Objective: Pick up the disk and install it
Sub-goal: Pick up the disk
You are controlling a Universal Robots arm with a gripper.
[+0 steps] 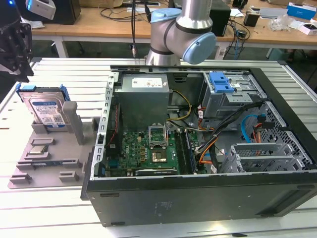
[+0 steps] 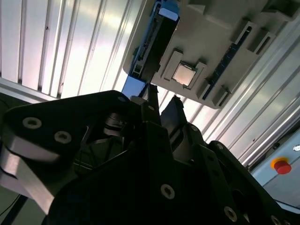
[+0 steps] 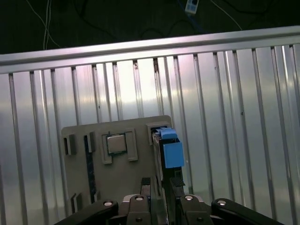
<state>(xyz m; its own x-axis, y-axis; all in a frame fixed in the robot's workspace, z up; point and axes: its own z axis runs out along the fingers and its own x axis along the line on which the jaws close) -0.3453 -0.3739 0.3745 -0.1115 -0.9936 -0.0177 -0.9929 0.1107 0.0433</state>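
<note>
1. Pick-up step: our claw point(image 3: 161, 180) hangs spread and empty above the disk point(image 1: 47, 111).
2. The disk stands on edge in a grey holder point(image 1: 49, 148) at the exterior view's left.
3. Its label faces near; its long side seems upright.
4. We think a grab needs a finger on each flat face.

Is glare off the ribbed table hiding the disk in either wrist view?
No. In the second wrist view, glare streaks the table and the gripper is in shadow, yet the disk shows edge-on and dark. In the first wrist view the table shines softly and the disk's blue bracket stands clear. The exterior view is unevenly lit.
</note>
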